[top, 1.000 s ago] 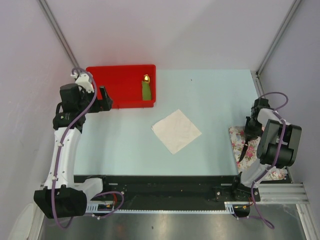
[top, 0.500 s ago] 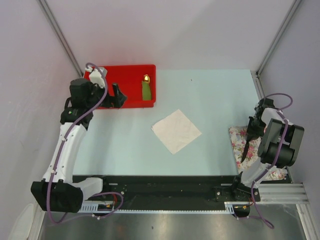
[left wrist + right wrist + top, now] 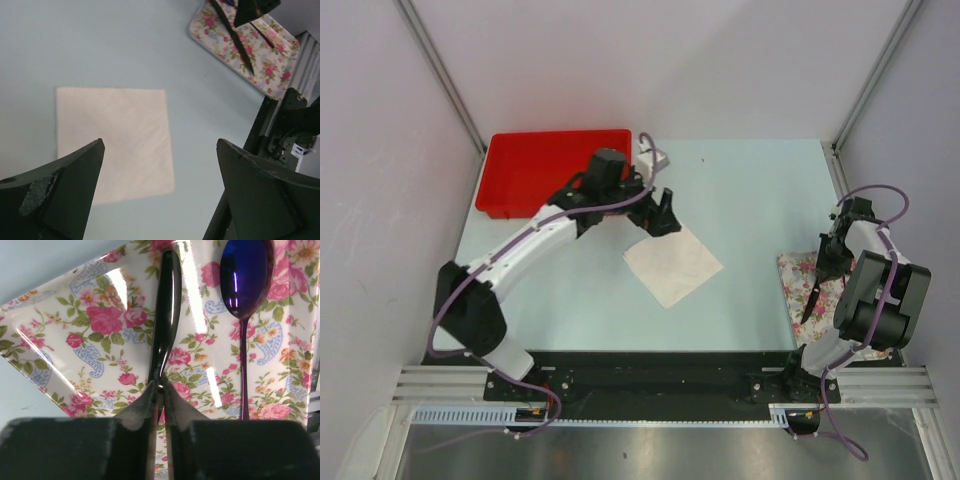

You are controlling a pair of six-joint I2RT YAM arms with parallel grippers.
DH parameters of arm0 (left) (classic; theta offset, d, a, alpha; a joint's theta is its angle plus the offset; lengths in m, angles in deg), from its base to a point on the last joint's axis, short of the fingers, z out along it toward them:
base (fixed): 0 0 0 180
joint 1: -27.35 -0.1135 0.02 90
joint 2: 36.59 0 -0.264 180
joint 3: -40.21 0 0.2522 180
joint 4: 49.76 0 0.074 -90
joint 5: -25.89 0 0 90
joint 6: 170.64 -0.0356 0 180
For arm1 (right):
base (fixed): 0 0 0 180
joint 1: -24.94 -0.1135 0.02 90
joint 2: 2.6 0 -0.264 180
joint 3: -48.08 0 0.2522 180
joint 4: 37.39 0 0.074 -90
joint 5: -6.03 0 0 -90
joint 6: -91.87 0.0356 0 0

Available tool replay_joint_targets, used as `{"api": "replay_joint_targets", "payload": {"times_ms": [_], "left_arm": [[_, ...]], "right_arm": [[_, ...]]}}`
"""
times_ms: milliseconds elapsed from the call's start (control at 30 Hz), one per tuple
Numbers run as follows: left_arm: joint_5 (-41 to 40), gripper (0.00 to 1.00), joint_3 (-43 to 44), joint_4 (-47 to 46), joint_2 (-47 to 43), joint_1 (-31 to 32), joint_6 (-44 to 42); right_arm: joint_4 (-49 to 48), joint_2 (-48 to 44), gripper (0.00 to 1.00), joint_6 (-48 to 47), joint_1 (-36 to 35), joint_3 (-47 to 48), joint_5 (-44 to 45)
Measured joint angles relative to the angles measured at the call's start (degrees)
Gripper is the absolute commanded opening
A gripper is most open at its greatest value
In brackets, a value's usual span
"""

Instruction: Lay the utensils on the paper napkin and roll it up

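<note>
The paper napkin (image 3: 675, 262) lies flat as a white diamond at mid-table. My left gripper (image 3: 661, 216) hovers open over its far-left corner; in the left wrist view the napkin (image 3: 115, 135) shows between the wide-spread fingers (image 3: 75, 190), which hold nothing. The black knife (image 3: 166, 315) lies on a flower-printed mat (image 3: 100, 320), and my right gripper (image 3: 161, 386) is shut on its handle end. The spoon (image 3: 245, 275), with a purple bowl, rests beside it on the right. From above, the knife (image 3: 808, 302) points toward the near edge under my right gripper (image 3: 819, 264).
A red tray (image 3: 530, 170) stands at the far left, partly behind my left arm. The flowered mat (image 3: 796, 280) sits at the table's right edge, close to the right arm's base. A black rail (image 3: 650, 370) runs along the near edge.
My left arm has swung from the red tray rightward to the napkin's far corner, still open. The right gripper has closed on the knife.
</note>
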Motion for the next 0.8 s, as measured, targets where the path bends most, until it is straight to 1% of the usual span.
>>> {"api": "replay_joint_targets", "payload": {"times_ms": [33,67,200,500,600,633,700,733,800], "left_arm": [[0.3,0.99,1.8,-0.3,2.3,1.6,0.3],[0.8,1.0,3.5,-0.6,4.5,3.0,0.9],[1.4,1.0,6.3,-1.7,7.9,3.8,2.3],[1.1,1.0,5.2,-3.5,7.1,3.0,2.5],[1.1,1.0,5.0,-3.6,7.1,3.0,2.5],[1.1,1.0,5.0,-3.6,7.1,3.0,2.5],[1.1,1.0,5.0,-3.7,7.1,3.0,2.5],[1.1,1.0,5.0,-3.8,7.1,3.0,2.7],[1.2,1.0,5.0,-4.0,7.1,3.0,3.1]], "right_arm": [[0.2,0.0,0.31,0.0,0.1,0.0,0.0],[0.3,0.0,0.36,-0.1,0.2,0.0,0.1],[0.5,0.1,0.35,0.0,0.5,0.0,0.3],[0.7,4.9,0.35,-0.1,0.5,0.2,0.2],[0.9,5.3,0.24,-0.3,0.0,0.6,0.3],[1.0,5.5,0.16,-0.3,-0.2,0.7,0.2],[1.2,5.8,0.08,-0.8,-0.7,1.0,0.9],[1.3,5.9,0.0,-1.1,-0.8,1.1,1.1],[1.7,6.1,0.0,-1.4,-1.0,1.5,1.6]]}}
